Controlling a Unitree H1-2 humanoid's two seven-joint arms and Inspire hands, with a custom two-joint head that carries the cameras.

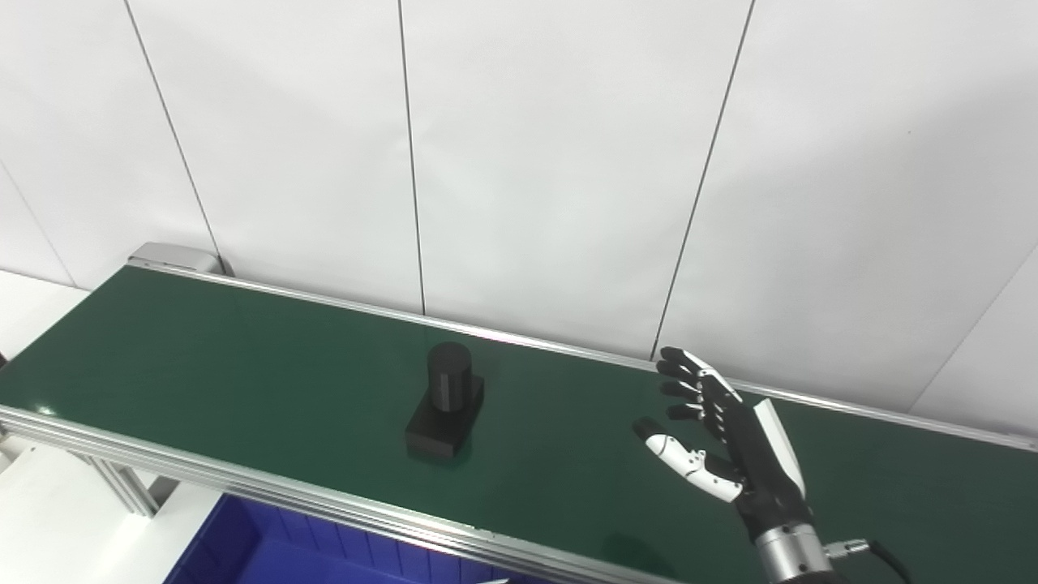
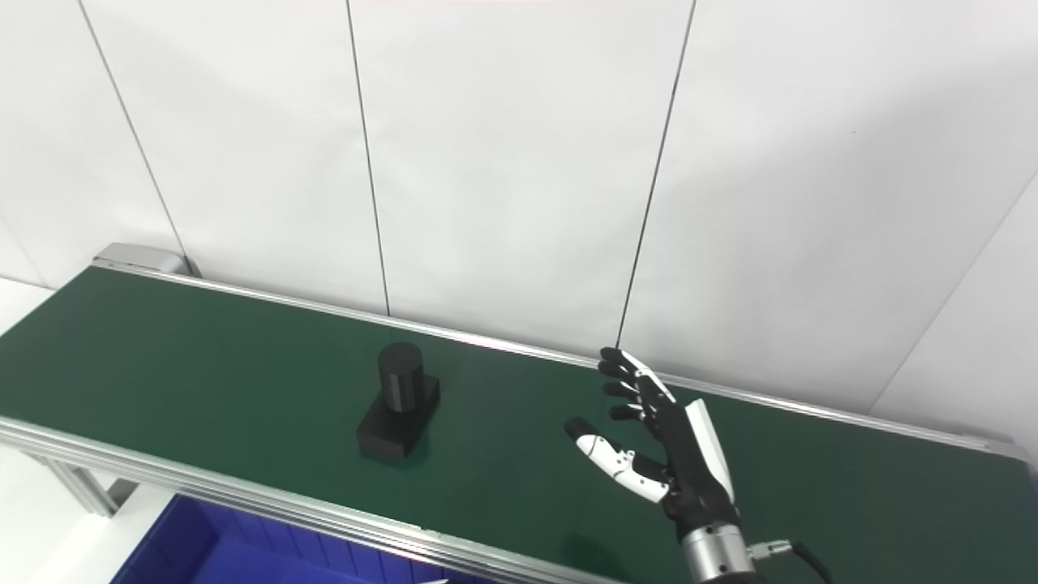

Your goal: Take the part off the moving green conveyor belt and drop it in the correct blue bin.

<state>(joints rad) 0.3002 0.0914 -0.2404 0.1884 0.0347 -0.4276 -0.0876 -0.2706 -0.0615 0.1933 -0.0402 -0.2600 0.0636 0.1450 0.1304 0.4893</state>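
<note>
A black part, a short cylinder standing upright on a flat block, is seen on the green belt, roughly midway across its width. The right hand is held over the belt to the right of the part, well apart from it. For a sound pick, the hand should be lined up with the cylinder and closed around it only once the part lies between thumb and fingers, with the belt's travel allowed for. The hand is spread wide, fingers raised and thumb out; nothing is held or touched. A blue bin is glimpsed below the belt's near rail. The left hand is not seen
</note>
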